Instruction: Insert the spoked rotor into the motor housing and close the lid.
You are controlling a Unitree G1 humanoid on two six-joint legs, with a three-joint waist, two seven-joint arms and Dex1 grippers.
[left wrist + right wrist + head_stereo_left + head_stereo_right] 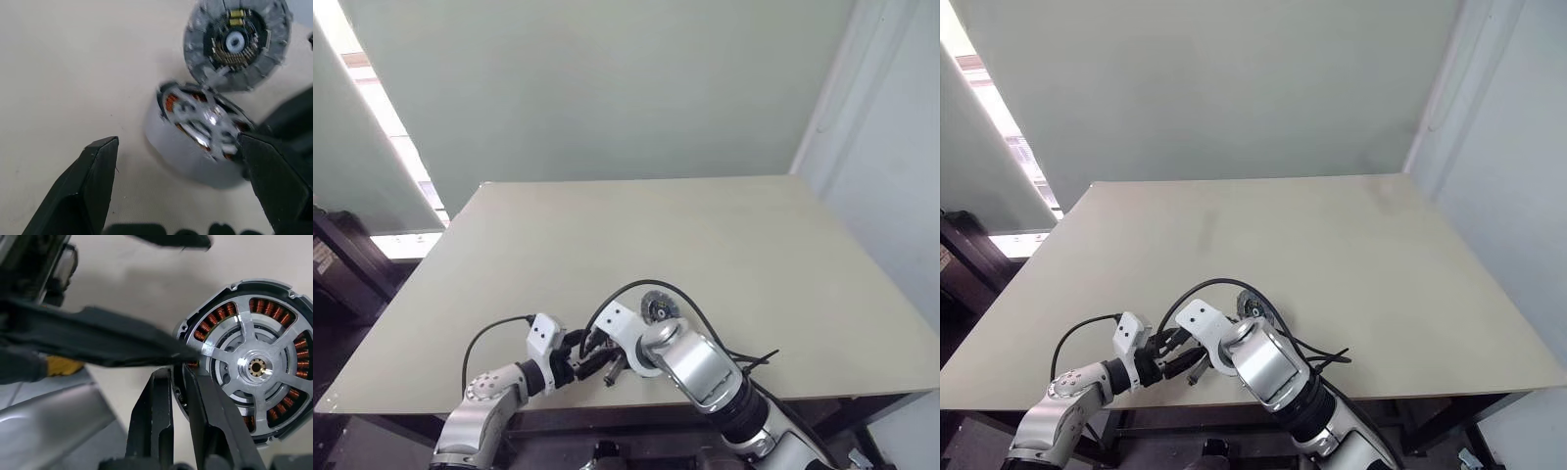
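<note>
Copper-wound motor housing [247, 364] rim pinched by right gripper [178, 377]; left gripper [181, 161] agape around it; lid [236, 43] beside.

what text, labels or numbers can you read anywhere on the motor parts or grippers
None: no readable word, number or brand stands anywhere.
The motor housing shows bare metal spokes and copper windings, no marking.
The lid has small components at its centre; any print on them is too blurred to read.
</note>
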